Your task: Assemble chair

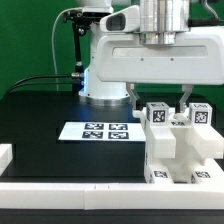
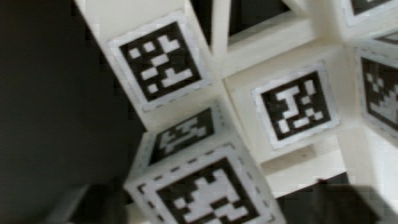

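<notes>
White border rail (image 1: 60, 189) in front; chair (image 1: 180, 150) against it beneath gripper (image 1: 160, 103)

**White Panda arm, black cabling**

The arm (image 1: 105, 60) is built of glossy white, rounded shells with smooth curved joints. Its base (image 1: 105, 90) is a broad white cylinder lit by a faint bluish glow near the bottom. Black cables (image 1: 78, 40) run down beside the upper links, and another black cable (image 1: 40, 80) trails off towards the exterior view's left. The wrist section (image 1: 163, 18) is a ribbed, silvery-grey cylinder above a pale block. Below it hang two slim grey fingers (image 1: 134, 97), thin and straight. Small screws can be made out.
</notes>
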`<state>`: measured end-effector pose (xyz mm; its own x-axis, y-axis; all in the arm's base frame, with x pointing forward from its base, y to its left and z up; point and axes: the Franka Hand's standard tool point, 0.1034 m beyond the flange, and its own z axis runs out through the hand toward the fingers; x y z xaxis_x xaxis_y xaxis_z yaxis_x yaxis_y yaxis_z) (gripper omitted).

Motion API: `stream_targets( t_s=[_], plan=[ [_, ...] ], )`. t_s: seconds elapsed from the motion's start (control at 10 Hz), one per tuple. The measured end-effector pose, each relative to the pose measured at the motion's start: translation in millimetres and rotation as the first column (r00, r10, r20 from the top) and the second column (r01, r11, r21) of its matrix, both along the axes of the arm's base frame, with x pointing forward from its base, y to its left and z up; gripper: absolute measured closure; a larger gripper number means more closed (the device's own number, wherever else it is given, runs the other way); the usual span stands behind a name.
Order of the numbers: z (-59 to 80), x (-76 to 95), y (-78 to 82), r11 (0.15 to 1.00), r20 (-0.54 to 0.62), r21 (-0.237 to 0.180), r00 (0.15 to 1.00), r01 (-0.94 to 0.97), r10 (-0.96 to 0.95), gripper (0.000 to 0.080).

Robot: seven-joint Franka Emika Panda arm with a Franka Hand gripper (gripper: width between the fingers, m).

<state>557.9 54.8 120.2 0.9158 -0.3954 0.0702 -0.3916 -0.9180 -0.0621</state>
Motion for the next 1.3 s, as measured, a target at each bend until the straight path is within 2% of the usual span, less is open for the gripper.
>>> stream_targets(
  t_s=[0.1,0.2,0.4,0.6,0.8,0.9,1.2,1.3],
  plan=[
    [0.0,0.0,0.1,1.0,-0.001,0.004,1.0,0.027,-0.027,0.0465],
    [0.1,0.1,-0.4,0.996,-0.003,0.011,0.996,0.093,-0.093,0.0518],
    [0.5,0.3,-0.8,0.962,-0.011,0.025,0.962,0.272,-0.272,0.0518],
    [1.1,0.0,-2.4,0.848,-0.026,0.042,0.849,0.528,-0.527,0.0518],
    [-0.2,-2.5,-5.7,0.618,-0.057,0.1,0.624,0.78,-0.779,0.0518],
    [-0.6,-3.6,-6.5,0.535,-0.077,0.119,0.545,0.837,-0.835,0.0517],
    [-0.4,-4.7,-6.1,0.389,-0.107,0.12,0.402,0.913,-0.909,0.0515],
    [-0.5,-5.1,-5.9,0.283,-0.133,0.122,0.298,0.951,-0.945,0.0515]
  ],
)
